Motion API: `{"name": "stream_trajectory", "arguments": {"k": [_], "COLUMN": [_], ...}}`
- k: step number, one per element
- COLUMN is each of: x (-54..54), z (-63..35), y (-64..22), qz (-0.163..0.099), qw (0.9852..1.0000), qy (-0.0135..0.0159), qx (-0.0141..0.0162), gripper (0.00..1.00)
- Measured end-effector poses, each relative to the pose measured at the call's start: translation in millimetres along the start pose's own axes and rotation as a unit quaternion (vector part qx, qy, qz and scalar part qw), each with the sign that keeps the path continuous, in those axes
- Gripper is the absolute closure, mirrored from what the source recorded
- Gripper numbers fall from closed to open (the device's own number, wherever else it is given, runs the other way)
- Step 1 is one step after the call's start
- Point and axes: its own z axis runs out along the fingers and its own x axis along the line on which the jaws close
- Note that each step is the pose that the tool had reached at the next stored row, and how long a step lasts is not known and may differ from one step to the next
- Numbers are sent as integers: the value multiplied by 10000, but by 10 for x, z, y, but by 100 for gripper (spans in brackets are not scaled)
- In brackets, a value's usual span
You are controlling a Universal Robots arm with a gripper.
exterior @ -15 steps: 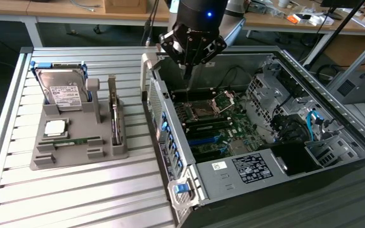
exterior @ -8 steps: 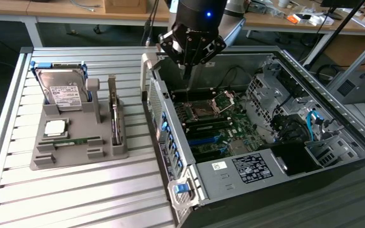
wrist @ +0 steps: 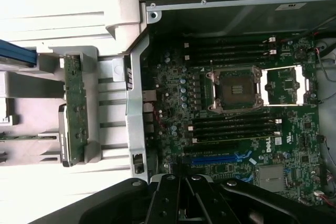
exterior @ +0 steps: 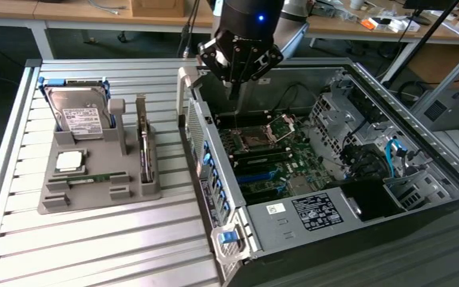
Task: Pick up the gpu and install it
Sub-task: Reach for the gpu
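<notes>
The gripper (exterior: 233, 94) hung over the open computer case (exterior: 274, 230), high above the motherboard (exterior: 274, 158), fingers pressed together and nothing pinched between them. The gpu (exterior: 143, 142) sat on edge in the grey holder (exterior: 94, 197) out on the slatted table (exterior: 94, 251) (right beside the case's outer wall), well apart from the gripper.

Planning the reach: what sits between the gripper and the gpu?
In the exterior view, the open computer's case wall stands between the gripper and the gpu, upright in the grey holder.
</notes>
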Motion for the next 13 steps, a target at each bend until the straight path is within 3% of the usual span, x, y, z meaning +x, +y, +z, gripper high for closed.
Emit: {"name": "stream_trajectory", "arguments": {"k": [13], "x": [33], "z": [-1], "y": [-3], "qz": [0], "qw": [10000], "qy": [0], "qx": [0], "gripper": [89]}}
